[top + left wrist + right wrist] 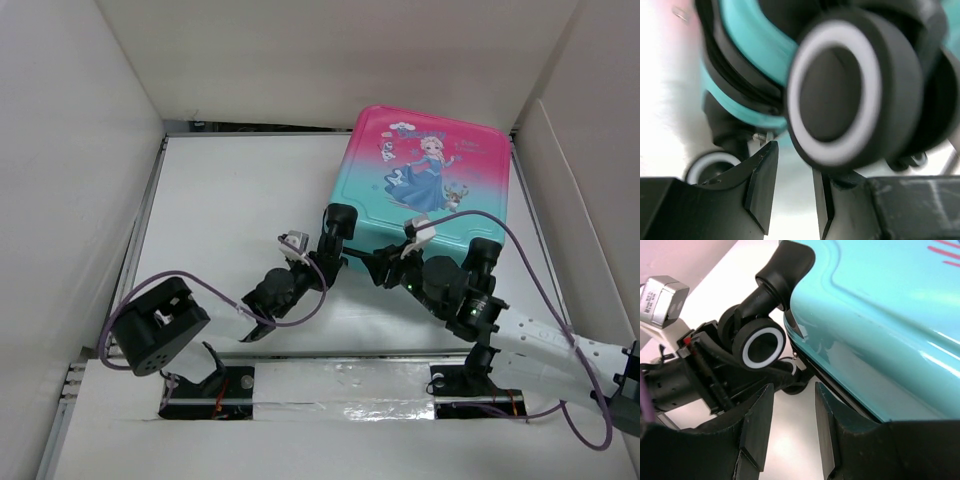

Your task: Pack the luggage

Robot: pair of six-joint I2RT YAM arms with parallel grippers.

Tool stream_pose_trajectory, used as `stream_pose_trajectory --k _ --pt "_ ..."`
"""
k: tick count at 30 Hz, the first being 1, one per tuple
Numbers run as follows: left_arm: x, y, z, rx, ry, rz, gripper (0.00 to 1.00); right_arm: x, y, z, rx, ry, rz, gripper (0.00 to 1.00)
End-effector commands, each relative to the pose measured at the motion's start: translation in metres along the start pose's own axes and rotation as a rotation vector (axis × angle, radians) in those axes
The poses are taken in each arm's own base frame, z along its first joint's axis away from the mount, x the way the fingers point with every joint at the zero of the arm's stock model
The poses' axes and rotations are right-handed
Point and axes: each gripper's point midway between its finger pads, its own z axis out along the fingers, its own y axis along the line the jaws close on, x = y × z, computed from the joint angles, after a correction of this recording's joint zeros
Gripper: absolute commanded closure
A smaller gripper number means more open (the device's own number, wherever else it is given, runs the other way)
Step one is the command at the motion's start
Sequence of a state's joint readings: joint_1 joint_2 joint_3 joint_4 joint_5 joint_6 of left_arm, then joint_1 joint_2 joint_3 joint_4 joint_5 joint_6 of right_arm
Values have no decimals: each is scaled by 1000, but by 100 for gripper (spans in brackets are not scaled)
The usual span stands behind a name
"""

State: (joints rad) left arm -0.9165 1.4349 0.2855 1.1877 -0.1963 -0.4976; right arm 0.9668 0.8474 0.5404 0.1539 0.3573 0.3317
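At the near edge of the white table [230,200], a strip of crinkled shiny tape [340,392] runs between the two arm bases, and thin purple cables [545,285] loop off the matte black arms. Both arms point toward the near left corner of the luggage [475,200]. The left claw [794,165] has flat, wedge-tipped black fingers standing a narrow way apart, with only bright table in the gap; it grips nothing. Just beyond its tips, nearly filling the left wrist view, is a wheel [840,90]: a fat black disc with a smooth white ring round a dark hub, set under the teal shell. A second wheel [710,165] shows blurred past the left finger. The right claw [792,390] points in from the right along the luggage's near edge, its blunt black fingers parted by a moderate gap and empty. The teal shell lies just to its right, and the wheel on its curved black fork sits just ahead. The left arm's wrist and silver camera box [662,300] lie beyond. The luggage lies flat and closed at the far right of the table, wheels toward the arms. Its shell is hard, glossy and moulded with rounded corners, teal at the near end fading to pink at the far end, printed with a cartoon princess in a blue dress. Plain white walls [330,60] stand round the table.
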Motion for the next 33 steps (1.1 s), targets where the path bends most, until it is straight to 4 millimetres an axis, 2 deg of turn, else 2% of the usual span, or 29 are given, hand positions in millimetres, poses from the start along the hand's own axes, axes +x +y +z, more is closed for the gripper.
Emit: stream_pose_trajectory --k 1,6,13,18,20,21,22,24,27,33 --pt "-48 -7 16 -31 -195 -12 70 -6 5 -2 -48 -17 -7 56" --pt "-45 -5 24 -53 -196 23 70 -1 5 -6 -62 -13 1 56" --pt "-36 -1 32 -62 -187 29 70 -4 4 -8 -74 -34 8 56" --pt "-40 -7 32 -43 -223 2 70 0 7 -7 -91 -26 8 59" --pt "-44 -9 33 -44 -256 -5 71 3 8 -6 -97 -20 15 62" --pt "-49 -4 33 -74 -286 -11 72 4 9 -6 -103 -20 17 67" --pt "-52 -7 32 -65 -313 -24 74 4 10 -7 -115 -20 19 71" --pt "-61 -1 30 -98 -373 -50 75 7 13 -8 -131 -16 21 72" --pt "-74 -5 31 -82 -445 -78 75 10 19 -10 -169 -2 23 73" --pt "-90 -11 28 -76 -510 -85 75 18 17 -16 -179 11 30 74"
